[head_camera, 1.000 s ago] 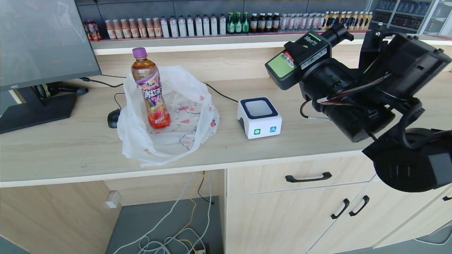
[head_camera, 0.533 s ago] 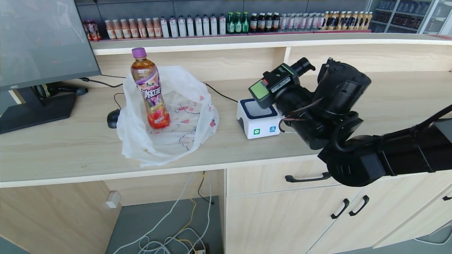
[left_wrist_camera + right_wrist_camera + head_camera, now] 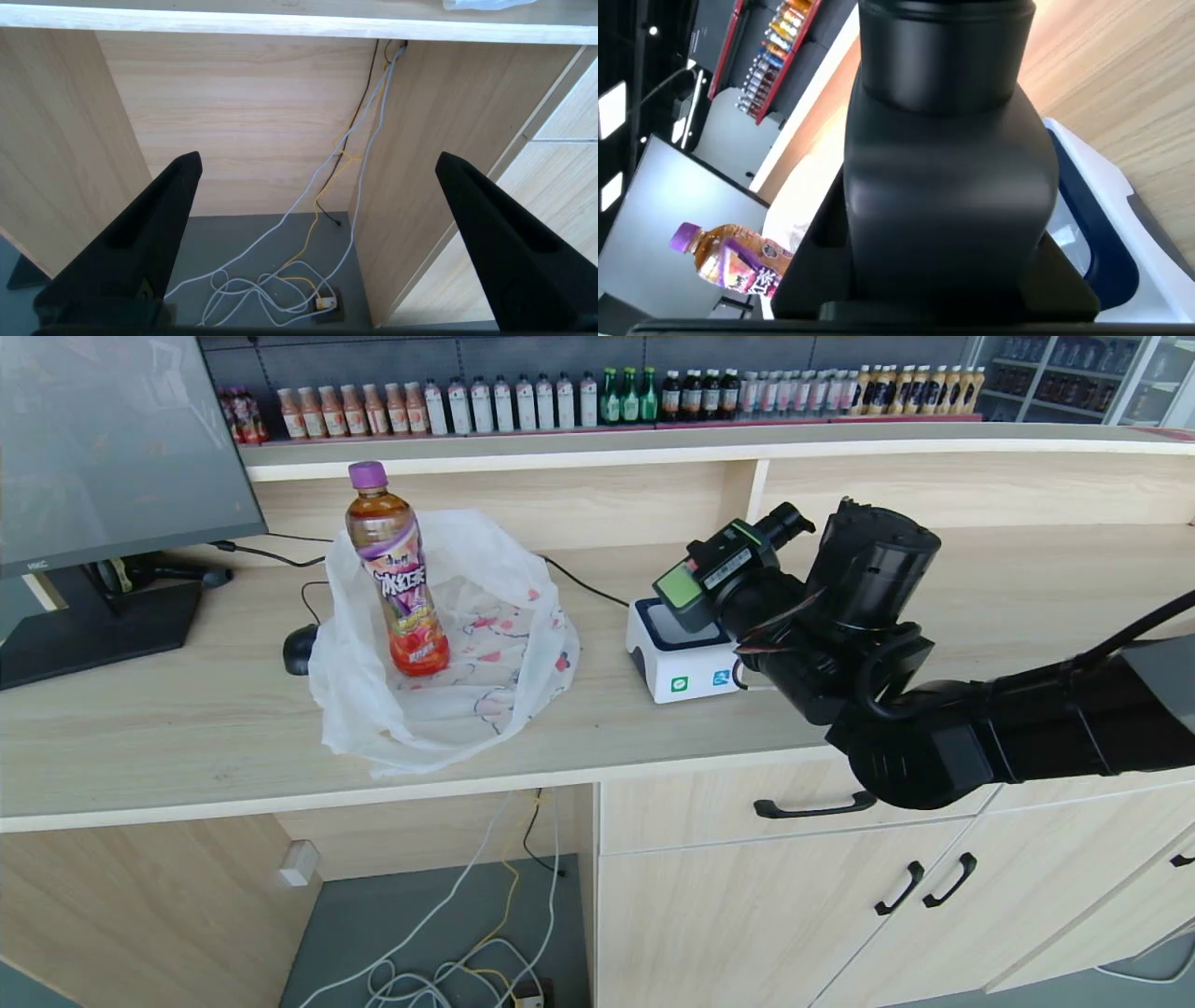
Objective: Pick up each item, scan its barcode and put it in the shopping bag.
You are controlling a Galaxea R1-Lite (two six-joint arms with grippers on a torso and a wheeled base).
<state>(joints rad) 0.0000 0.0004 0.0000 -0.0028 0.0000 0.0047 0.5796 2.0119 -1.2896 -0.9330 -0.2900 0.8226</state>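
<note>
The right gripper [image 3: 758,602], clamped on the black bottle [image 3: 719,565], has travelled toward 8 o'clock in the head view, from high at the right down to the scanner [image 3: 691,677]. The bottle's green end now overlaps the scanner's window.

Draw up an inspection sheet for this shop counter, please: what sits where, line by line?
Surface: wooden counter, carrying the things listed below.
Job's things: bottle upright inside the open shopping bag; scanner on the counter to the bag's right.
Clutter: mouse and monitor left of the bag.
Grippers: left gripper below counter level, jaws wide apart, holding nothing; right arm ends just over the scanner.
Cables: black cable runs behind the bag; white and yellow cables hang under the counter to the floor.
Surroundings: shelf of drink bottles behind; drawers beneath.
</note>
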